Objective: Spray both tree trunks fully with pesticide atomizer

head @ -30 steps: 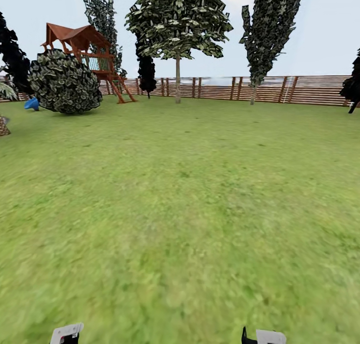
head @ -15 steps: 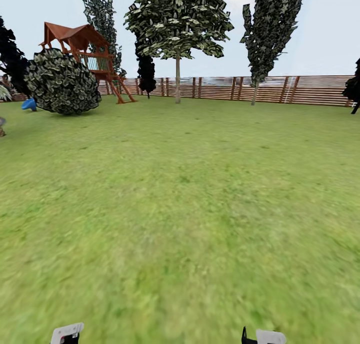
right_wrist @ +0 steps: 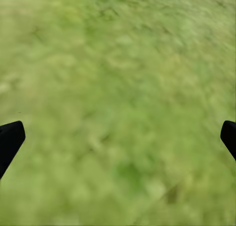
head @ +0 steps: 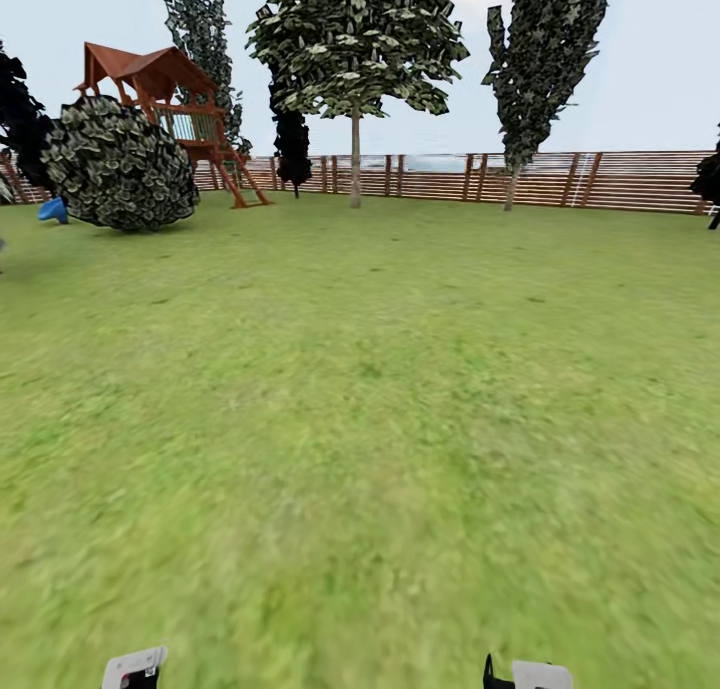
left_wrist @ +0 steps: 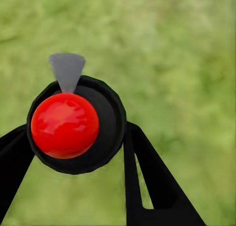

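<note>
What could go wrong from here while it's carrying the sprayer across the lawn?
The pesticide atomizer sits between the left gripper's fingers over open grass; if the grip slackens while driving, it could drop and roll away. The trees by the fence are still far off, so spraying now would likely miss the trunks. The right gripper is open and holds nothing, so no backup hold.

The small dark cylindrical atomizer bottle point(left_wrist: 76, 125) has a super glossy red ball top over a matt black body. Grass lawn point(head: 380, 389) looks soft and blurry-matt. The brown slatted fence point(head: 520, 179) and reddish play tower point(head: 170, 94) read as plain wood.
</note>
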Tool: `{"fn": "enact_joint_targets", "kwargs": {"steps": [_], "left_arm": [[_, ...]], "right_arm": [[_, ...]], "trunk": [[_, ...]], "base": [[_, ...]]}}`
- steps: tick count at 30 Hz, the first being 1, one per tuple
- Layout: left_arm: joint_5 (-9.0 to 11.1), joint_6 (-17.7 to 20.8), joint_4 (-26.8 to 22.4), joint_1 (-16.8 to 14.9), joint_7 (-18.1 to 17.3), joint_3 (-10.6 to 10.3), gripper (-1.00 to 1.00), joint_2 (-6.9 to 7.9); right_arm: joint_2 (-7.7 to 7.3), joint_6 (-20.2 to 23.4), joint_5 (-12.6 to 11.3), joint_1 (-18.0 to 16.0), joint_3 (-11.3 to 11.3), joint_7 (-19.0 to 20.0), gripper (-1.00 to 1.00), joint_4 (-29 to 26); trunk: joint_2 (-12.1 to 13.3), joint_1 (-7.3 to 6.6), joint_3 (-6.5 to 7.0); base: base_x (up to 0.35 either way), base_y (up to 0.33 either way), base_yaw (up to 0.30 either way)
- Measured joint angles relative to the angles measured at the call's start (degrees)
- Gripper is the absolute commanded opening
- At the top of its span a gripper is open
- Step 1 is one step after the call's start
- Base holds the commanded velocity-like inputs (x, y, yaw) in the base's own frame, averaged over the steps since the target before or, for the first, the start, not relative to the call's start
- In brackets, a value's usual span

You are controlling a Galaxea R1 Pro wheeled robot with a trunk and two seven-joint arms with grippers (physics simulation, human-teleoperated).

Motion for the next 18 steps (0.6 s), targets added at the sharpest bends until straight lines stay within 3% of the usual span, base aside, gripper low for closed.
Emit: {"fn": "enact_joint_targets", "kwargs": {"steps": [18], "left_arm": [[0.0, 0.0, 0.0, 0.0, 0.0, 0.0, -1.00, 0.01]], "right_arm": [[0.00, 0.0, 0.0, 0.0, 0.0, 0.0, 1.00, 0.0]], "trunk": [[0.0, 0.00, 0.00]], "base": [[0.338, 0.000, 0.000]]}}
